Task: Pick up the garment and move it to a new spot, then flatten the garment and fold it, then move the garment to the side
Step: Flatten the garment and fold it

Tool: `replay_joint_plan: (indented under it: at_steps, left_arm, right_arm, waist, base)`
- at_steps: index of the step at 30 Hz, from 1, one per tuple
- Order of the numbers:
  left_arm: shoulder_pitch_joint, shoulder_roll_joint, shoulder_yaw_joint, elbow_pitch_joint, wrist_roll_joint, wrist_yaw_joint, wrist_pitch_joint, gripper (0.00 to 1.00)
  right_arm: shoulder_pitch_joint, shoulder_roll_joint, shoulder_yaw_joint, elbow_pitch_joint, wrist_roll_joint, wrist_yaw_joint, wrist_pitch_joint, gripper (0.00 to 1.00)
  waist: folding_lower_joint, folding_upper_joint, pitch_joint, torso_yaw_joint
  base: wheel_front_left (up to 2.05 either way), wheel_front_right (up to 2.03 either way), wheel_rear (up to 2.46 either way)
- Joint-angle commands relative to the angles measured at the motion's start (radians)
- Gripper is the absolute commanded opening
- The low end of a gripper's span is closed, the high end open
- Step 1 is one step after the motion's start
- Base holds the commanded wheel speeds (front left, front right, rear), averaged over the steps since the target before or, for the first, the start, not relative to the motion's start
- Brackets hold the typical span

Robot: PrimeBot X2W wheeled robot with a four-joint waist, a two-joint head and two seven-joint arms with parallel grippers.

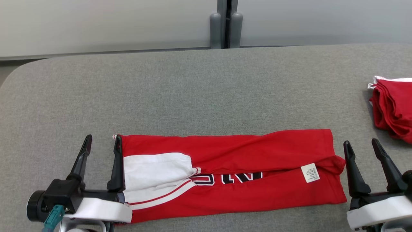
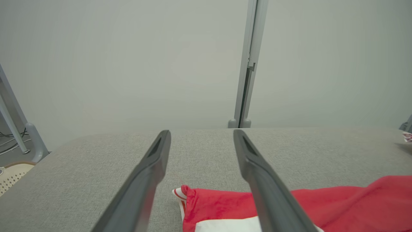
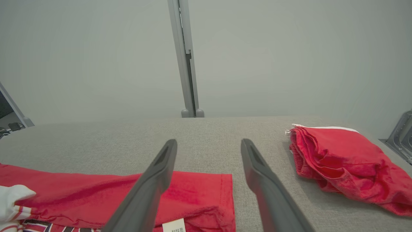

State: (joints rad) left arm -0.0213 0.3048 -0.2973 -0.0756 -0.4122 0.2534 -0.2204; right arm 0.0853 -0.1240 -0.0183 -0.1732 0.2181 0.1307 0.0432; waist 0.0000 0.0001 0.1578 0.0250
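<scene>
Grey padded tabletop point(image 1: 206, 90), red jersey point(image 1: 231, 174) folded into a long strip near me. Left tool point(image 1: 103, 138) and right tool point(image 1: 360, 142) gape empty at its ends. Soft, light, floppy, I reckon: I'd pinch both short ends.

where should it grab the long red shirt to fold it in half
The garment lies as a long flat strip, so probably take its short ends from outside: left gripper at the white sleeve end, right gripper at the care label end.
</scene>
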Motion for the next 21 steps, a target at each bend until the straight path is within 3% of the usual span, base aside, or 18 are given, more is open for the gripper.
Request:
replay_joint_plan:
  at_steps: [1,11,21]
  left_arm:
    - [-0.023,0.002,0.0,-0.005,0.007,0.002,-0.001,1.0]
    - [-0.111,-0.031,-0.026,0.025,0.004,-0.031,-0.019,1.0]
    - [-0.142,-0.043,-0.015,0.077,0.003,-0.052,-0.037,1.0]
  right_arm:
    - [-0.014,-0.009,-0.005,0.007,0.006,0.0,0.0,1.0]
    - [-0.095,-0.04,-0.02,0.231,0.043,0.0,-0.006,1.0]
    - [-0.08,-0.012,0.029,0.429,0.085,0.0,-0.013,1.0]
  waist:
    - [0.0,-0.0001,0.011,0.007]
    - [0.0,-0.0001,0.134,0.057]
    - [0.0,-0.0001,0.148,0.055]
  base:
    - [0.0,0.0,0.0]
    - [0.0,0.0,0.0]
    - [0.0,0.0,0.0]
